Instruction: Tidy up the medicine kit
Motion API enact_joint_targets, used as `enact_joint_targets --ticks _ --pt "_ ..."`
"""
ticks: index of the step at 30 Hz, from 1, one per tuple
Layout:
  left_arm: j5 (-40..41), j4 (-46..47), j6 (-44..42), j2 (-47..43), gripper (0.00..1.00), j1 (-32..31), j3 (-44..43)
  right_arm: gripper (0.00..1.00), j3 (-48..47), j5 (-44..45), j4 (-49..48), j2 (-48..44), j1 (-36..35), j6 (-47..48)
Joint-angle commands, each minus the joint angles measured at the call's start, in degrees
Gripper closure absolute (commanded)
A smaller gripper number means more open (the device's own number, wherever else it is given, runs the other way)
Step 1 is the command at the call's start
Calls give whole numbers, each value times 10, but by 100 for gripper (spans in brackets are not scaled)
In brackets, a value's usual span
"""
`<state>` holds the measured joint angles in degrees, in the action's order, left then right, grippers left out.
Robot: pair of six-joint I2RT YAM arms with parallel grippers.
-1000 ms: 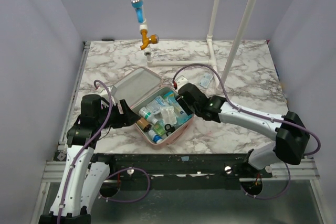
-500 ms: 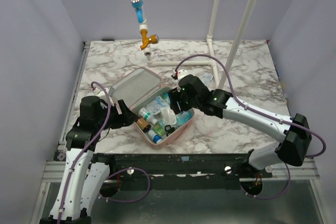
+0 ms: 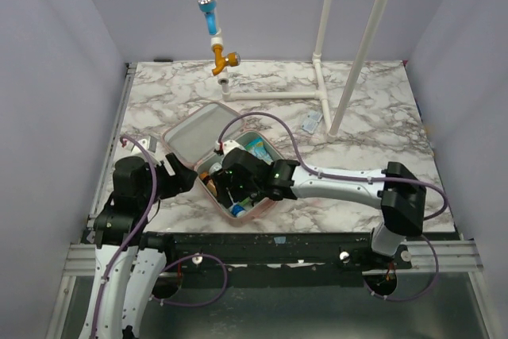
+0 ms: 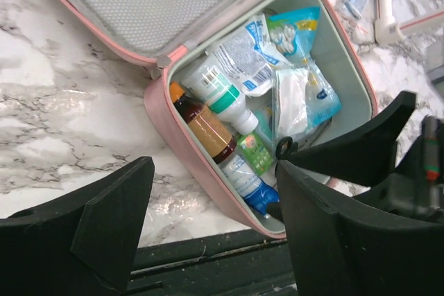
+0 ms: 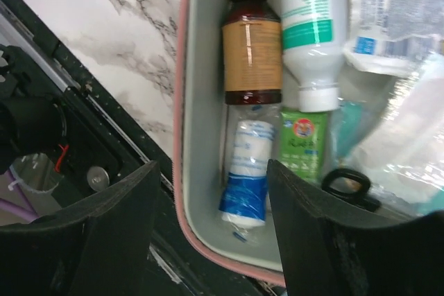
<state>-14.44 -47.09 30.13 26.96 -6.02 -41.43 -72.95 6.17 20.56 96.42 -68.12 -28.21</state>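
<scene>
The medicine kit (image 3: 193, 134) lies open on the table (image 3: 381, 117). Inside it are a brown bottle (image 5: 252, 39), a white bottle (image 5: 312, 29), a small blue-and-white bottle (image 5: 244, 185), a green packet (image 5: 303, 140) and blue packets (image 4: 298, 25). The right end effector (image 5: 211, 171) hangs released above the kit, and the left end effector (image 4: 211, 192) is beside it, also released.
</scene>
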Motion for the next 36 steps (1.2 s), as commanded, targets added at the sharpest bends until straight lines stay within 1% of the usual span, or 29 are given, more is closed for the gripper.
enact_joint_targets --ticks 1,5,9,11,13,15,19,21,24,28,32,35,36 --pt "70 -18 21 -38 25 -1 -7 34 -49 8 -34 47 -26 -26" --pt "73 -16 24 -55 23 -1 -5 34 -84 21 -33 96 -47 -32" --pt "66 -16 22 -49 23 -1 -4 34 -117 40 -16 143 -57 -30" --pt "62 -15 20 -46 23 -1 -5 35 -128 55 -8 158 -64 -24" --pt "60 -15 19 -46 23 -1 -4 39 -130 67 -4 167 -69 -18" --pt "57 -13 19 -47 23 0 -3 47 -128 71 -4 173 -70 -12" --pt "56 -13 18 -47 23 -1 -3 78 -127 70 16 178 -71 4" --pt "55 -12 17 -47 23 -1 -3 88 -113 73 22 166 -74 16" --pt "51 -12 16 -45 23 0 -3 98 -74 70 19 133 -76 37" --pt "47 -11 15 -44 23 -1 -2 99 -12 62 25 67 -76 72" --pt "45 -9 14 -43 23 -1 -1 99 35 54 55 9 -76 100" --pt "43 -9 14 -44 23 -1 -1 99 71 25 65 -36 -76 110" --pt "42 -8 14 -44 23 -1 -1 96 80 17 65 -48 -77 109"
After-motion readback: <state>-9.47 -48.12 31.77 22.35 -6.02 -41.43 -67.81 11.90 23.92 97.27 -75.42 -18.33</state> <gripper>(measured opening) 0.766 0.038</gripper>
